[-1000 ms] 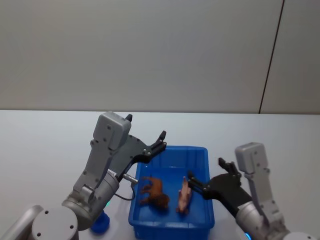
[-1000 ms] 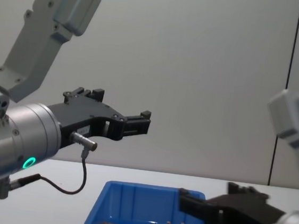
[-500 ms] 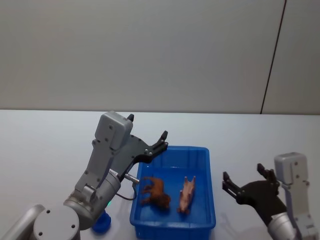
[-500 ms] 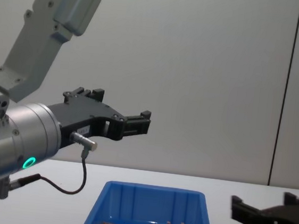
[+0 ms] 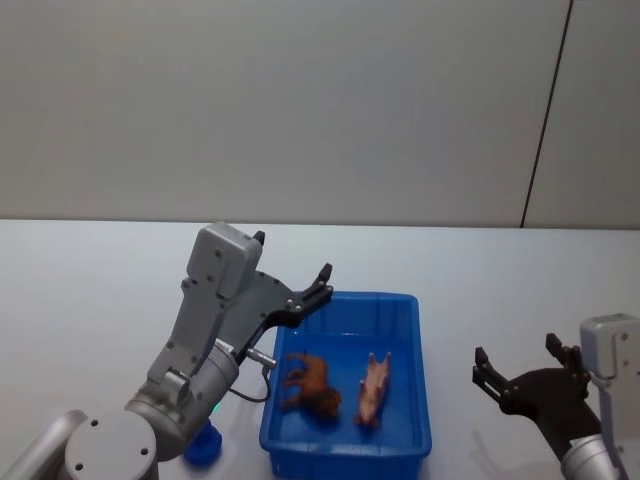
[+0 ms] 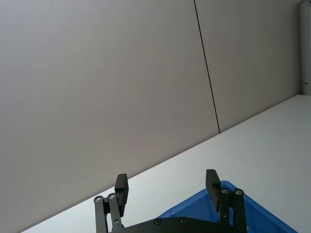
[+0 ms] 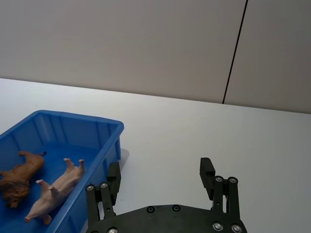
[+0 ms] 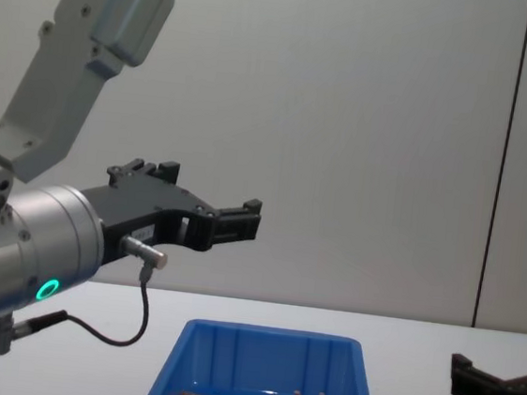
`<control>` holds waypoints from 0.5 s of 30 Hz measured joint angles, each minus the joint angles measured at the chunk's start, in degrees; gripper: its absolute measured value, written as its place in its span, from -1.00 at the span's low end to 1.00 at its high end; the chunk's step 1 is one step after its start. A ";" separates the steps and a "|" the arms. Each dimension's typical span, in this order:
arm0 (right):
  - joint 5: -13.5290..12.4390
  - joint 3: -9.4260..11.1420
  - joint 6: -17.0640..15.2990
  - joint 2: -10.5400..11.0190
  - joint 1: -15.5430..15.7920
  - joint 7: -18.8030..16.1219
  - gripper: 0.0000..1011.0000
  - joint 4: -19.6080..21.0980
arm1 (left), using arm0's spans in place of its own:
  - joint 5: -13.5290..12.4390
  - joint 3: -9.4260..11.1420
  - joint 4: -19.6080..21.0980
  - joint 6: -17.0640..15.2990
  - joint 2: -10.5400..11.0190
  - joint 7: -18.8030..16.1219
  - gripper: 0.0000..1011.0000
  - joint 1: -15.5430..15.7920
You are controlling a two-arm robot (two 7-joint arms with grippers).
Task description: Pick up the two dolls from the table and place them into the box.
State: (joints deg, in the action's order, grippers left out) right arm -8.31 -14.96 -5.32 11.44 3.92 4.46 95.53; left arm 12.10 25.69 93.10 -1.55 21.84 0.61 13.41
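Dolls, 2: pink doll (image 5: 370,390), tan-brown doll (image 5: 308,382), both lying in box (image 5: 345,458). Left gripper (image 6: 166,177): jaws apart, above box. Right gripper (image 7: 160,166): jaws apart, over table (image 5: 500,280).

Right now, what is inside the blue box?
The box holds the tan-brown doll beside the pale pink doll, both uncovered; only their undersides are hidden.

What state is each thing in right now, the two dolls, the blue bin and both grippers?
Blue bin: upright on the table, holding both dolls.
Tan-brown doll: lying on the bin floor, ungripped.
Pale pink doll: lying in the bin, right of the tan-brown doll, ungripped.
Left gripper: open, empty, raised by the bin's left side.
Right gripper: open, empty, over the table right of the bin.
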 joint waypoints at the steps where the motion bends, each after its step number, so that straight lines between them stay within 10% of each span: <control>1: -0.02 0.03 0.01 0.04 0.07 0.07 0.98 0.06 | 0.18 -0.07 0.00 -0.22 0.01 -0.14 0.98 -0.07; 15: -0.24 0.34 0.10 0.53 0.76 0.88 0.98 0.65 | 2.86 -1.11 0.89 -4.12 1.03 -3.53 0.98 -1.77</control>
State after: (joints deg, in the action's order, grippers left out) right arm -8.55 -14.62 -5.23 11.97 4.68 5.34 96.18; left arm 14.96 24.59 93.99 -5.67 22.88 -2.92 11.65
